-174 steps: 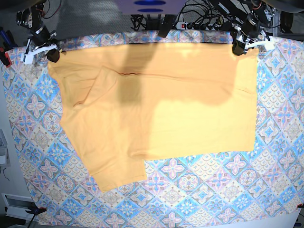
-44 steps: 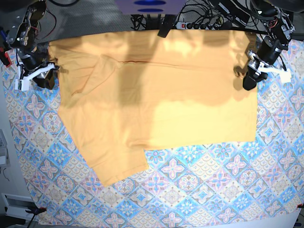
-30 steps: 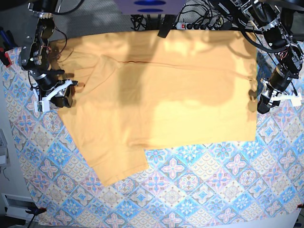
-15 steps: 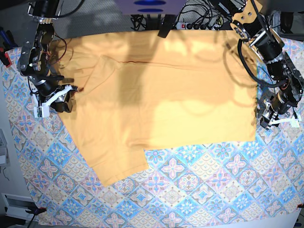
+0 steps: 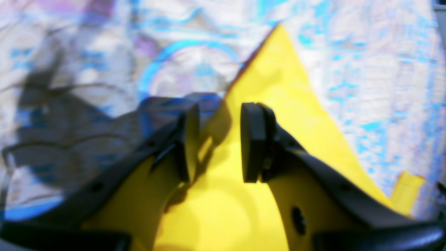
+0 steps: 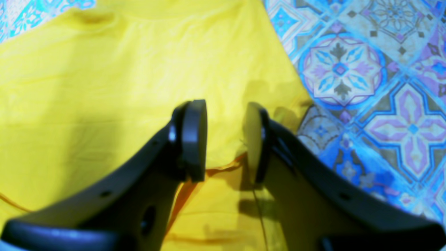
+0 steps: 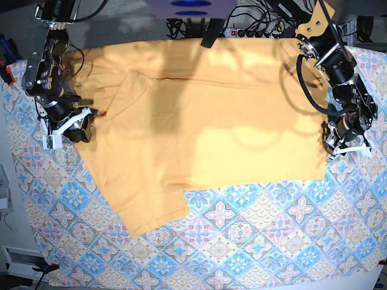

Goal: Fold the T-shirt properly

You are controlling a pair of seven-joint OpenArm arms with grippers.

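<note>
The pale yellow-orange T-shirt (image 7: 199, 121) lies spread flat on the tile-patterned cloth (image 7: 272, 241), one sleeve folded in at the upper left and a flap sticking out at the lower left. My left gripper (image 7: 338, 148) hovers at the shirt's lower right corner. In the left wrist view it (image 5: 219, 139) is open, with the pointed corner of the shirt (image 5: 278, 87) below and beyond its jaws. My right gripper (image 7: 75, 130) sits at the shirt's left edge. Seen from the right wrist, it (image 6: 224, 139) is open above a hem of the shirt (image 6: 87, 87).
A power strip and a tangle of cables (image 7: 254, 30) run along the back edge. A red clamp (image 7: 6, 74) sits at the far left. The patterned cloth reaches beyond the shirt at the front and on both sides.
The left arm has come down the shirt's right edge to its lower right corner. The right arm, after travelling down the left edge, has hardly moved in the last half second.
</note>
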